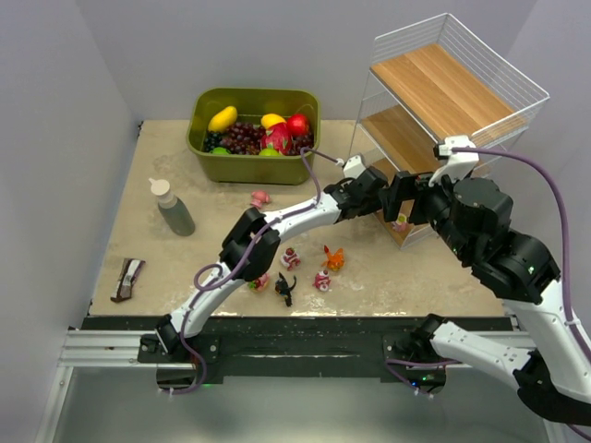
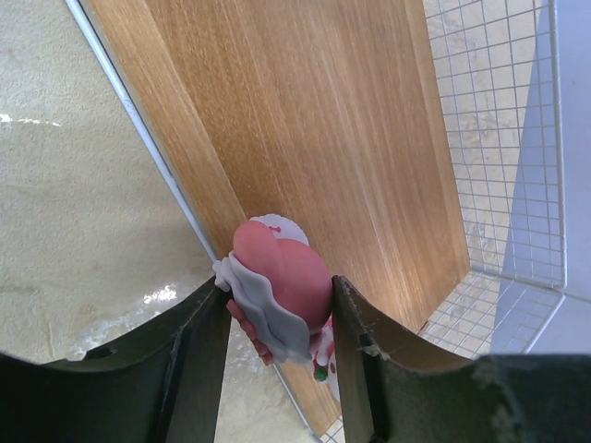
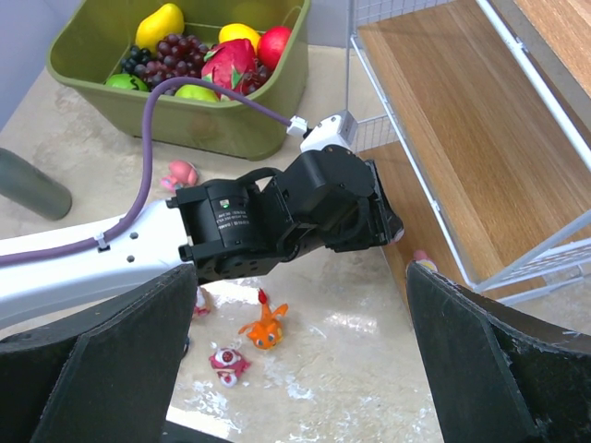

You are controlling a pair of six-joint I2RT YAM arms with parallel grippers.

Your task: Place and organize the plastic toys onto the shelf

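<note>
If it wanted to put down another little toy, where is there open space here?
The shelf's top tier and middle tier show bare wood. On the table, room lies between the bottle and the green bin. Crowded: the toy cluster near the front edge.

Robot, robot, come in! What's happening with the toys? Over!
Left hand shut on pink toy, at lowest tier of shelf. Right hand open, empty, close behind left arm. Orange toy, black toy on table. Nothing blocking tier.
</note>
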